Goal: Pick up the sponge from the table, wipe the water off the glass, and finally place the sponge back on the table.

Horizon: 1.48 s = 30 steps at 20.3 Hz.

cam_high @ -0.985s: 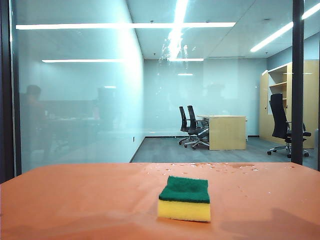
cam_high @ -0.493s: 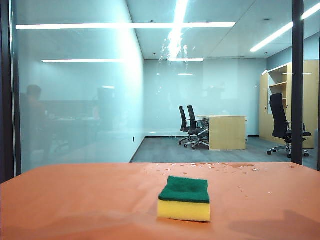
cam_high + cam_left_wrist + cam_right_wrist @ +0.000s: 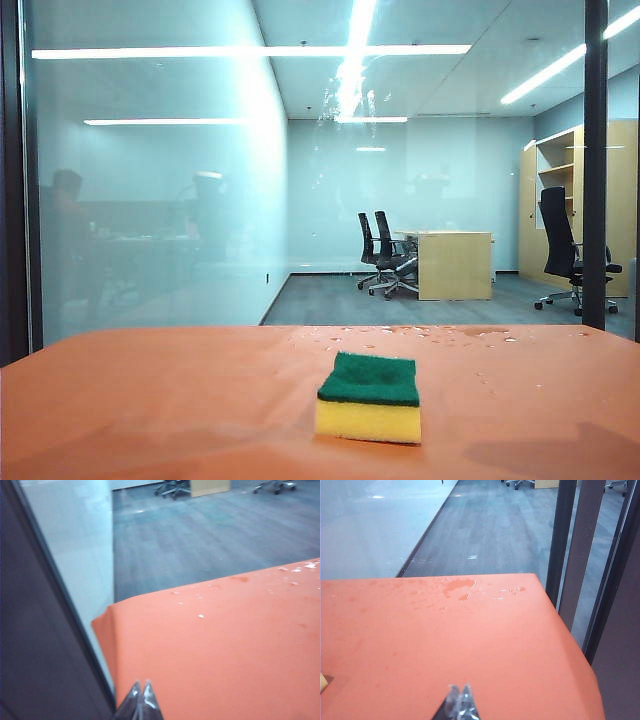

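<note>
The sponge (image 3: 369,398), yellow foam with its green layer on top, lies flat on the orange table (image 3: 150,400) a little right of the middle. Behind the table stands the glass (image 3: 180,200), with water (image 3: 342,105) as fine whitish droplets and streaks high up near the centre. Neither gripper shows in the exterior view. In the left wrist view my left gripper (image 3: 140,686) is shut and empty over the table's far left corner. In the right wrist view my right gripper (image 3: 459,689) is shut and empty over the table's right part, with a yellow sliver of the sponge (image 3: 322,682) at the picture's edge.
Drops and a small wet patch (image 3: 457,586) lie on the table along the glass. A dark vertical frame (image 3: 596,165) stands at the right and another (image 3: 35,645) close beside the left gripper. The table's right edge (image 3: 570,645) drops off near the right-hand frames.
The sponge has not moved. Faint shadows on the table's front edge have shifted, and a dim reflection in the left part of the glass has changed.
</note>
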Tool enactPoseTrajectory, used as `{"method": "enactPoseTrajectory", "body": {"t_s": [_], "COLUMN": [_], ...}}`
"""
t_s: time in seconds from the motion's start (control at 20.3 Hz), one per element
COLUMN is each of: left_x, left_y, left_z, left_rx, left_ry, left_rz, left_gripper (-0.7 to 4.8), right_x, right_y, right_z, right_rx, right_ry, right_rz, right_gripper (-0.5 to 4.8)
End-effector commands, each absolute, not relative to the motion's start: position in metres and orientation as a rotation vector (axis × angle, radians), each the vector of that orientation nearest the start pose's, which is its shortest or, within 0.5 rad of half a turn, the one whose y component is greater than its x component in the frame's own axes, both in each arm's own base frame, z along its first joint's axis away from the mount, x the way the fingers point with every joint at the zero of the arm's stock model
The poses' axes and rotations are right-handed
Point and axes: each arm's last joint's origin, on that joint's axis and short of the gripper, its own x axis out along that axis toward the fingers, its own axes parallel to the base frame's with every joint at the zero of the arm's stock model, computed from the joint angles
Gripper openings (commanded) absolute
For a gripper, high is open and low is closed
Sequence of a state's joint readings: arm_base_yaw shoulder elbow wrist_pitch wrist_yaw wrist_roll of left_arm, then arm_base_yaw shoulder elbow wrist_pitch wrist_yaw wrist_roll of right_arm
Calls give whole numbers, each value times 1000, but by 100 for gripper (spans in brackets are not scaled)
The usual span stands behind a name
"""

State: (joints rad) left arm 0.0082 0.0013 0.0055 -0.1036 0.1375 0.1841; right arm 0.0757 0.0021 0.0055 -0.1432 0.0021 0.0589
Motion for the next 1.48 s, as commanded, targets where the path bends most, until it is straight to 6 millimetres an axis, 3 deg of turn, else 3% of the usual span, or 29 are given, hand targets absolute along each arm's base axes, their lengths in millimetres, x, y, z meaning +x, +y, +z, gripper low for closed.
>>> {"method": "enactPoseTrajectory", "body": {"t_s": [0.05, 0.74, 1.48], "left_x": [97, 96, 97], "left_y": [-2, 0, 0], "left_z": [157, 152, 165], "left_rx": [182, 181, 136], "left_ry": [83, 133, 4], "left_rz": [-95, -41, -30], "left_gripper": [-5, -5, -5], "right_x": [96, 96, 96], "right_y": [7, 7, 7], "right_z": [150, 147, 147], "right_rx": [49, 46, 45], "right_ry": [142, 182, 182], "right_rz": [70, 71, 70], "right_gripper": [-9, -9, -9]}}
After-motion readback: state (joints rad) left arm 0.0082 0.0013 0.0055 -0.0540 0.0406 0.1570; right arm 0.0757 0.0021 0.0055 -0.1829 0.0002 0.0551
